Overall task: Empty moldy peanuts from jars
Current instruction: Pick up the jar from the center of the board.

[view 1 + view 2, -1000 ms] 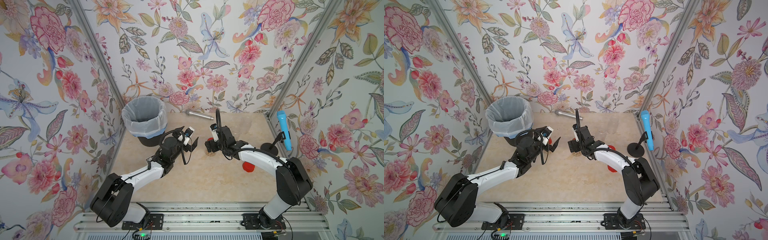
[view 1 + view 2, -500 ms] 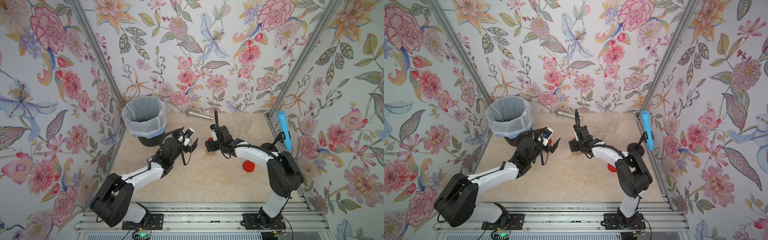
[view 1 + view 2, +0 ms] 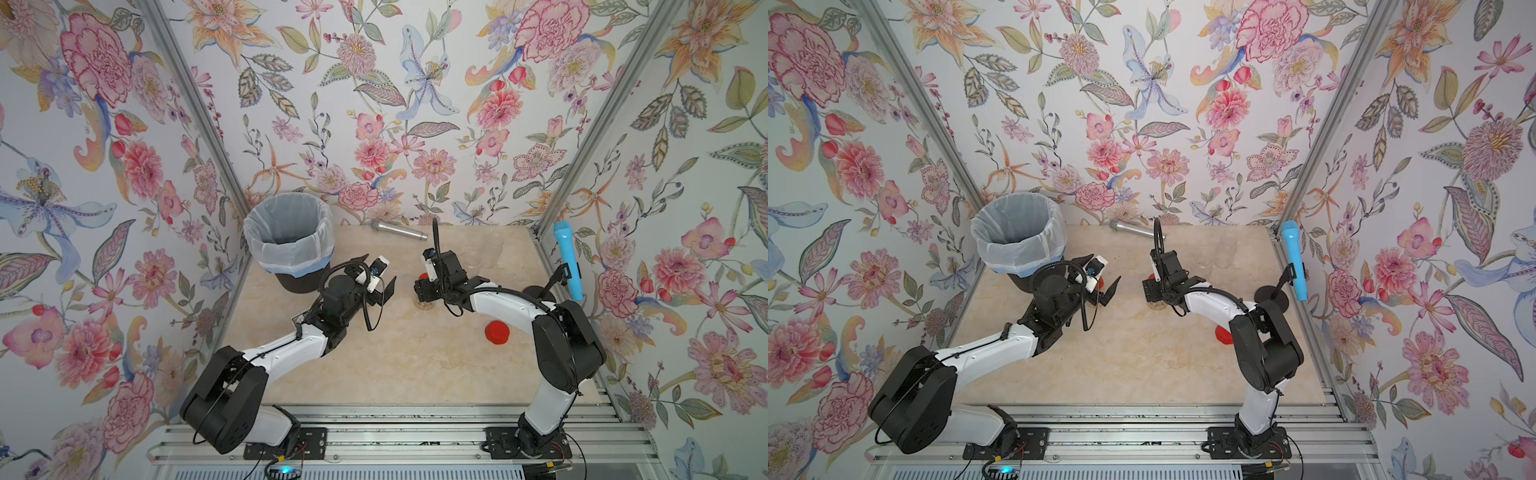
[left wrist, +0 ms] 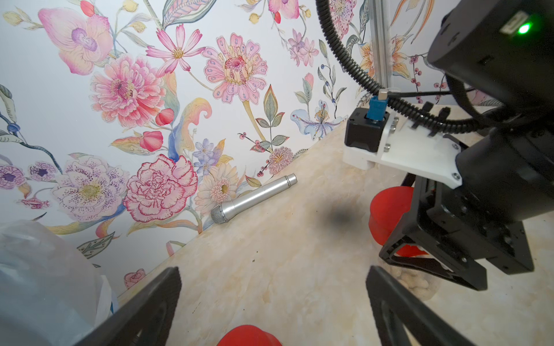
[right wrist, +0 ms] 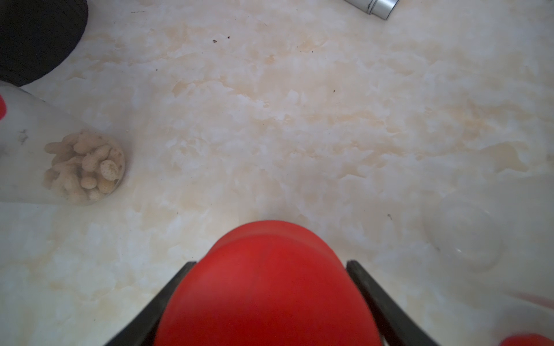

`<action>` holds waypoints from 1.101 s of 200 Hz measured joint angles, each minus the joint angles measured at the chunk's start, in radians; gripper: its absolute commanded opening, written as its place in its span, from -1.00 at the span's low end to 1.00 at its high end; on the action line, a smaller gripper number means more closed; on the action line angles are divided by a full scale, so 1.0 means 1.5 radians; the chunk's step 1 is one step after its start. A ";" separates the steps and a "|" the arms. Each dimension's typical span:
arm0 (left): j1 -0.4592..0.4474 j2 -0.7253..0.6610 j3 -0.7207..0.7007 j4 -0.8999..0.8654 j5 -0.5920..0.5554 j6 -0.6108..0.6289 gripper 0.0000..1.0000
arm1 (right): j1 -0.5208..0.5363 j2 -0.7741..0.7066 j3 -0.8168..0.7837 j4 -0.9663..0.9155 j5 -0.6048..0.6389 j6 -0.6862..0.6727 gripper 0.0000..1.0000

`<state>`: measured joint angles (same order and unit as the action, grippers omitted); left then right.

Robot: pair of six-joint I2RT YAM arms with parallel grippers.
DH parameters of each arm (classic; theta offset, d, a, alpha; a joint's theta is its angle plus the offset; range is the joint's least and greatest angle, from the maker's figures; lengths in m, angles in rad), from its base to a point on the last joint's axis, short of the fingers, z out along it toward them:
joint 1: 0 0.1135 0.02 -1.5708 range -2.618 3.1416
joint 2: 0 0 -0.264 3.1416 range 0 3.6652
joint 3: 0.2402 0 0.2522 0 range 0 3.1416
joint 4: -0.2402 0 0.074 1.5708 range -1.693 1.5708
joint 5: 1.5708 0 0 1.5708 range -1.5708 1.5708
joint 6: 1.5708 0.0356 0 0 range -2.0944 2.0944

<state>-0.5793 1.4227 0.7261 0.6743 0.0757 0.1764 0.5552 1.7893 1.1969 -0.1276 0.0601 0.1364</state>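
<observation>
As the right claw (image 5: 269, 263) hovers, a red lid (image 5: 266, 293) sits between its jaws.

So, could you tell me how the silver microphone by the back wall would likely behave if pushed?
The silver microphone lies on its side on the tabletop, so a sideways push would probably roll it. Its head looks wider than its barrel, so it may curve rather than roll straight. It looks rigid, unlikely to flex.

Standing in the back left corner of the table (image 3: 395, 365), a black bin (image 3: 291, 255) with a white bag. Lying by the back edge, a silver microphone (image 3: 401, 230). Leaning on a small black stand (image 3: 1273, 296) at the right edge, a blue microphone (image 3: 567, 259).
</observation>
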 measured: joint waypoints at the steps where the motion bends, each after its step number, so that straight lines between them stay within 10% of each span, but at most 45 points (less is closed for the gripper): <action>1: 0.000 0.000 0.000 0.000 0.000 0.000 0.99 | 0.000 0.000 0.000 0.000 0.000 0.004 0.33; 104: 0.000 0.052 -0.012 0.058 0.141 0.063 0.99 | -0.031 -0.020 -0.001 -0.003 -0.042 0.043 0.06; 220: -0.009 0.128 0.064 0.045 0.250 0.153 0.99 | -0.099 -0.162 0.006 -0.015 -0.296 0.176 0.06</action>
<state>-0.5926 1.6146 0.8219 0.7414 0.4503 0.4053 0.4065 1.5463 1.2053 -0.1505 -0.3832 0.4004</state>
